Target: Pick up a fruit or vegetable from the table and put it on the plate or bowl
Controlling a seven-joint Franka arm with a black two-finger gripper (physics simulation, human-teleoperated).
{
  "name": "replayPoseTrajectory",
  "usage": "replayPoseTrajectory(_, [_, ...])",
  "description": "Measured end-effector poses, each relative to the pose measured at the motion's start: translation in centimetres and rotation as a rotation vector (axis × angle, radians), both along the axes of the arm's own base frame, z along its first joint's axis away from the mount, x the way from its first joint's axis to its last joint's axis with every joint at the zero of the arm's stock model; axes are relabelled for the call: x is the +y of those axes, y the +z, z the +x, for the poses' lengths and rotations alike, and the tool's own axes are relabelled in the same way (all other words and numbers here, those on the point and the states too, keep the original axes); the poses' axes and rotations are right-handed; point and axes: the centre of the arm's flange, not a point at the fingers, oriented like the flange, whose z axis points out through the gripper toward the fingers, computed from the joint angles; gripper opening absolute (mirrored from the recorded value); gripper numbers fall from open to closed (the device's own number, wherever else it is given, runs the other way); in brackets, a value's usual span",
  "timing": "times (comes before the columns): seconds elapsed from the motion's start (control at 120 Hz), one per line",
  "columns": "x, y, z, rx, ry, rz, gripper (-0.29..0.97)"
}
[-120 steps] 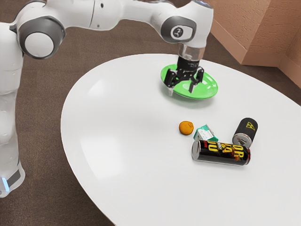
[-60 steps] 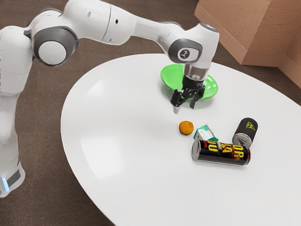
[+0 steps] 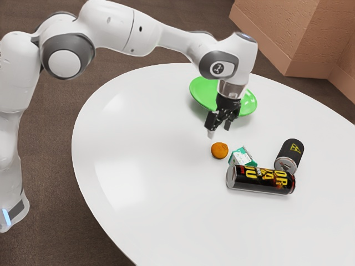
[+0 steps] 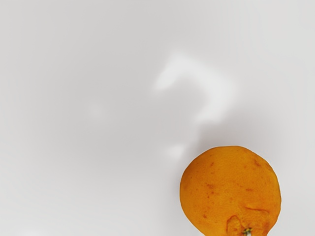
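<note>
Round orange fruit: orange, darker specks
Shiny round plate: bright green
Long lying can: black, yellow-red letters
Short can: black, yellow mark
Small carton: green, white
Round table: white

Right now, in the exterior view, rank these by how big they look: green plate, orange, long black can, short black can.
1. Green plate
2. Long black can, close to the plate
3. Short black can
4. Orange

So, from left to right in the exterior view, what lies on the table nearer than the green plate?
Round orange fruit → green-and-white carton → short black can. The long black printed can stretches below the last two, so I leave it out.
</note>
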Motion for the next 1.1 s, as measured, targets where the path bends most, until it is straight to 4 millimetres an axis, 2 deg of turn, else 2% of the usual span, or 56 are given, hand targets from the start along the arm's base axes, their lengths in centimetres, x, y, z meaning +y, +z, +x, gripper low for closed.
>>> replayPoseTrajectory(0.342, [-0.4, -4.5, 1.4, 0.047, 0.032, -0.004, 0.68])
replayPoseTrajectory(0.55, [-0.3, -5.0, 1.7, 0.048, 0.049, -0.005, 0.68])
replayPoseTrajectory(0.717, [1.1, -4.1, 2.2, 0.029, 0.076, -0.004, 0.68])
replayPoseTrajectory(0.867, [2.3, -5.6, 2.8, 0.052, 0.097, -0.005, 0.68])
replayPoseTrajectory(1.1, [2.4, -7.5, 3.4, 0.075, 0.102, -0.007, 0.68])
